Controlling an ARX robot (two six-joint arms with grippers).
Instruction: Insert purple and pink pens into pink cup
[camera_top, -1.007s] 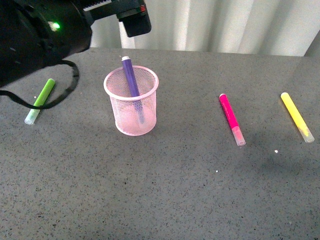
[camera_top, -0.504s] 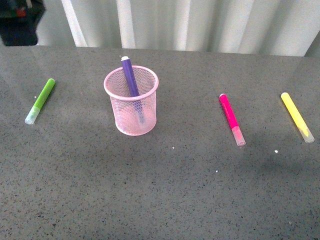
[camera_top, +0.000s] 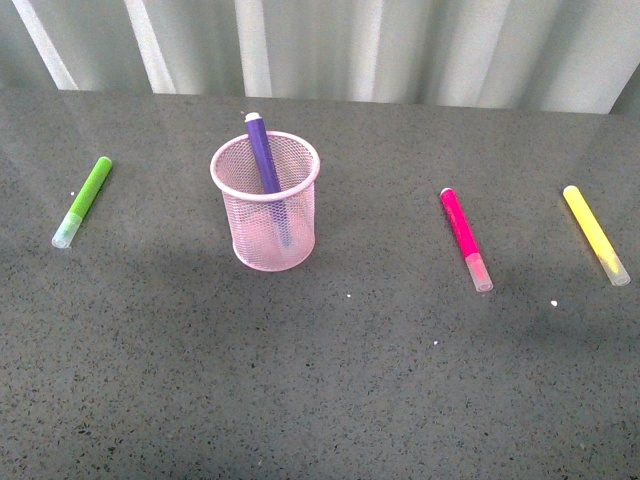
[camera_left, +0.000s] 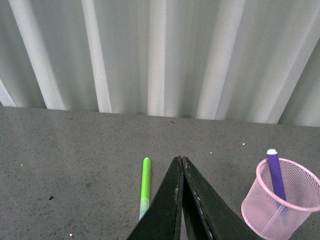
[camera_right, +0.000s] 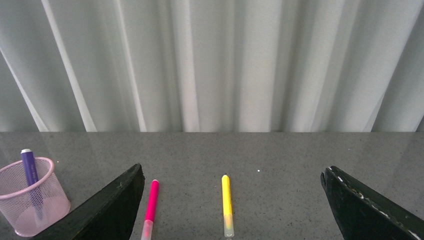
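Note:
The pink cup (camera_top: 265, 205) stands upright left of centre on the table. The purple pen (camera_top: 262, 153) leans inside it, its white end sticking above the rim. The pink pen (camera_top: 464, 237) lies flat to the right of the cup, clear cap toward me. Neither gripper shows in the front view. My left gripper (camera_left: 180, 161) is shut and empty, above the table between the green marker and the cup (camera_left: 280, 205). My right gripper (camera_right: 232, 172) is open and empty; the pink pen (camera_right: 150, 207) lies by its one finger.
A lime-green marker (camera_top: 82, 200) lies at the far left and a yellow marker (camera_top: 594, 233) at the far right. A pale pleated curtain (camera_top: 400, 45) hangs behind the table's far edge. The tabletop (camera_top: 330, 380) is grey speckled stone.
The left arm, which filled the upper left of the front view, has pulled back out of that view. The purple pen stays in the cup. The other pens have not moved.

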